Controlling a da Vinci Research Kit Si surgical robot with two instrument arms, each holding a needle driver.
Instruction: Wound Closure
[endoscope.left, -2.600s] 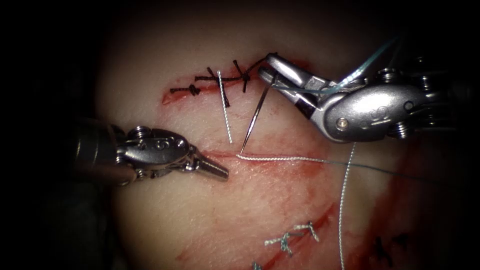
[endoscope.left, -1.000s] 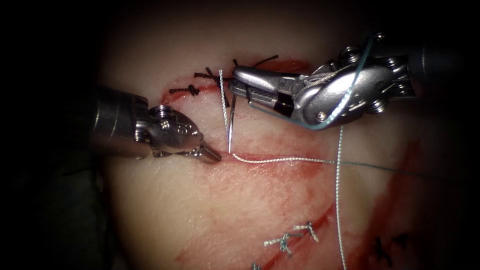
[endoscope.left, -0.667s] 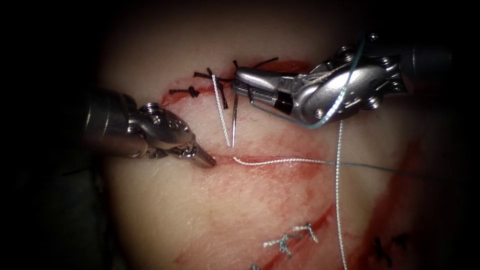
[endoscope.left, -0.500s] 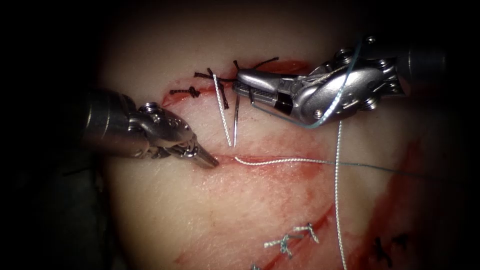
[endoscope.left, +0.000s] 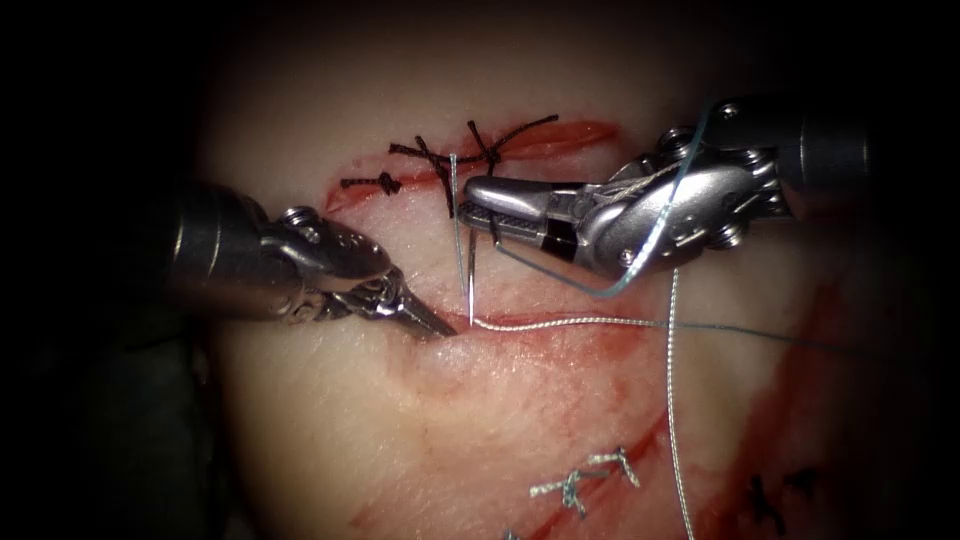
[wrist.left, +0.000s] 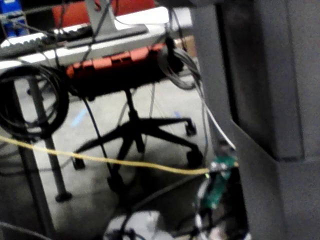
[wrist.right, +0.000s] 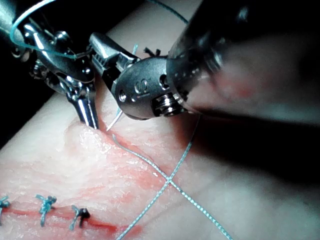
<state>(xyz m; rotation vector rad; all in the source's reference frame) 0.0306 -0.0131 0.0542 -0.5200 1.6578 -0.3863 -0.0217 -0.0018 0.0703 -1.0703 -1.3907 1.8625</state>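
My right tool comes in from the right, its jaws shut on the needle near its back end. The needle hangs almost straight down. Its point meets the tissue at the left end of the open cut; I cannot tell if it has entered. White thread trails from there along the cut to the right. My left tool is shut and empty, its tip pressing the tissue just left of the needle point. The right wrist view shows the right tool, the left tool's tip, the needle point and the thread.
Above lies a cut closed with black stitches, and a stiff white thread end stands beside the needle. A second white strand runs down on the right. Pale stitches close a lower cut. Red fluid stains the tissue around the open cut.
The right tool has moved left and down with the needle, which swung steeper until its point came down onto the cut. The left tool has moved right and pressed in at the cut's left end.
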